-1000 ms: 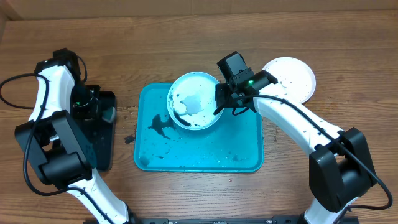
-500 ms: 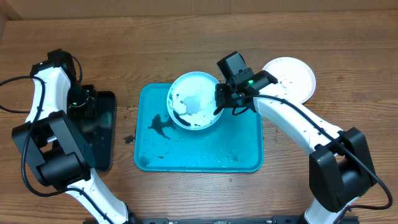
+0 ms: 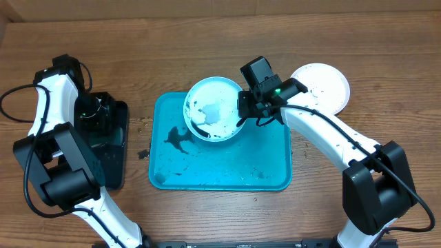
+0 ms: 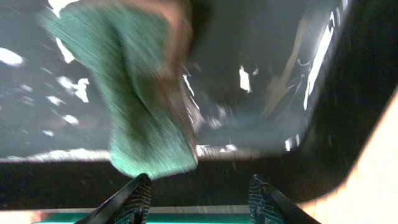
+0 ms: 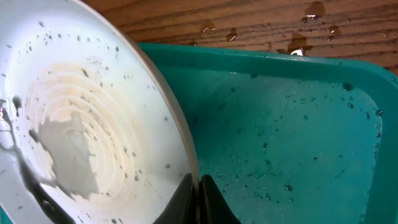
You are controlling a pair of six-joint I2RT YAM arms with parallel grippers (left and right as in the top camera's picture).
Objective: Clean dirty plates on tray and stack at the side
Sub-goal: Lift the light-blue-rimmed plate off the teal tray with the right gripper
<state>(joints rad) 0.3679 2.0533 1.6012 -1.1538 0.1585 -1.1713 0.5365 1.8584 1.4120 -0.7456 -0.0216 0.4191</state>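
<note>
Right tool [image 3: 242, 114] is pressed together on the rim of the white plate [image 3: 212, 110], pinching it at the plate's right edge; the right wrist view shows both fingers closed on that rim [image 5: 198, 194]. The plate is held tilted over the far end of the tray [image 3: 227, 169], its face turned toward the left. The white centre carries black smears, so in my judgement this plate is not yet clean.

Left tool [image 3: 96, 114] hangs over the black tray [image 3: 114, 162] on the left of the counter [image 3: 207, 41]. Its fingers are spread, and a green cloth [image 4: 140, 106] lies just ahead of them, not gripped. The view is blurred.

White plate [image 3: 322, 84] lies flat on the counter to the right of the tray, showing only small specks; I judge it done and set aside. A dark smear [image 3: 178, 138] and scattered grit lie on the tray floor.

Only two plates are in view. Outstanding: fetch the cloth, wipe the held plate, and stack it on the other one.
</note>
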